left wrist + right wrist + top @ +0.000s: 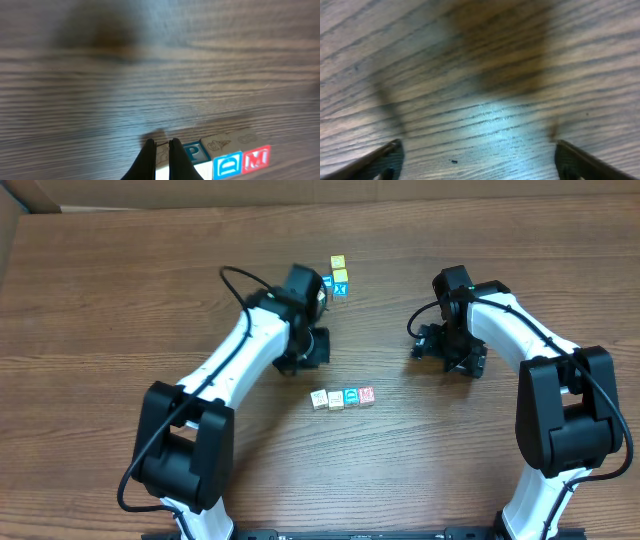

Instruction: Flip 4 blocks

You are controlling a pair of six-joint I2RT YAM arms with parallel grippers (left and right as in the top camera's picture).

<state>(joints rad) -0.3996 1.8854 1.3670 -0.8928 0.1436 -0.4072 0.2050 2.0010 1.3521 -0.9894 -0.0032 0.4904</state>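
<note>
Left gripper (pixel 161 146) clenched on nothing, hanging just short of the row of four blocks (pixel 342 397) on the counter (pixel 120 300). Its fingers (pixel 148 159) hide most of the cream block (pixel 318 399), and the frame edge clips the D block (pixel 227 166). Right gripper (pixel 479 150) is spread wide, well right of the row, over blurred wood grain.

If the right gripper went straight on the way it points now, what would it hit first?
Probably just the bare table: the right gripper, open, has only wood grain ahead, though depth is hard to judge.
</note>
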